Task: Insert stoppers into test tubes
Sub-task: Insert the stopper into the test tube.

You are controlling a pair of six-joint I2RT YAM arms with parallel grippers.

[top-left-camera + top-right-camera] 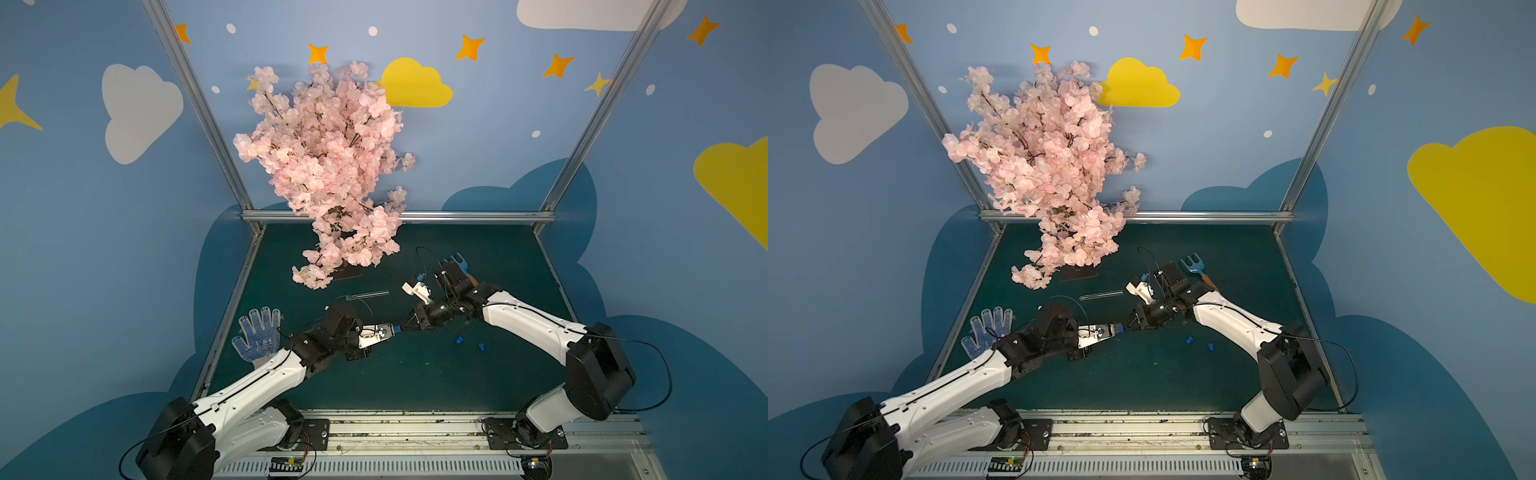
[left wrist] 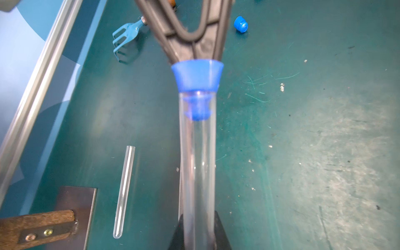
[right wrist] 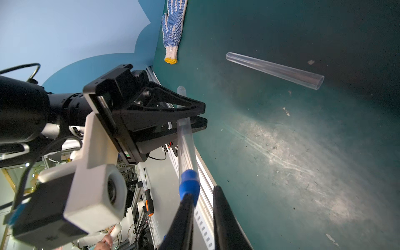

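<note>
Clear, glossy tube point(image 2: 198, 162), smooth as glass, plugged by a matt blue, rubbery-looking stopper point(image 2: 197, 75). Matt green table point(image 1: 415, 382), scratched and scuffed pale, fills the lower middle in both top views. Left of centre, a knit cloth glove point(image 1: 259, 336). Brushed metal rail point(image 1: 399, 216) across mid-frame.

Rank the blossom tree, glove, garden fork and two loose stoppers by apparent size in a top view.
1. blossom tree
2. glove
3. garden fork, handle partly hidden behind the right arm
4. loose stoppers: the two look alike, so they are not ranked against each other
</note>
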